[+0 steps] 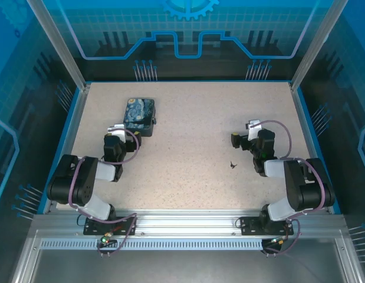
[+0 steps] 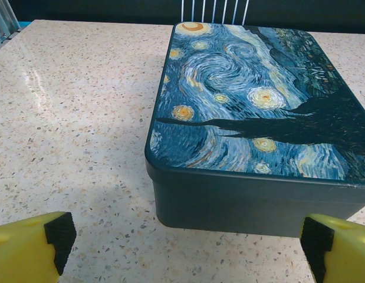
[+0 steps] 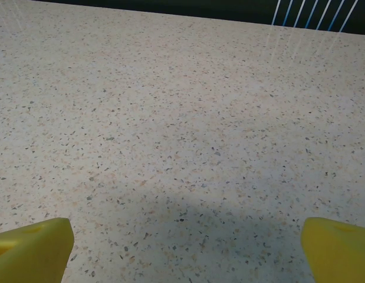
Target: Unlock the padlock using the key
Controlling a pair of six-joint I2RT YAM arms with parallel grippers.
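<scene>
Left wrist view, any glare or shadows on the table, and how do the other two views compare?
Left wrist: glare patch on the table at upper left, soft shadow before the box. Right wrist: broad shadow across the near table, faint light streaks at top right. Top external: even light, the key just a dark speck.

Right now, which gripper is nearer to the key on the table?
Right. The right gripper hangs just beyond the key, slightly to its right; the left gripper is far off to the key's left, by the box.
</scene>
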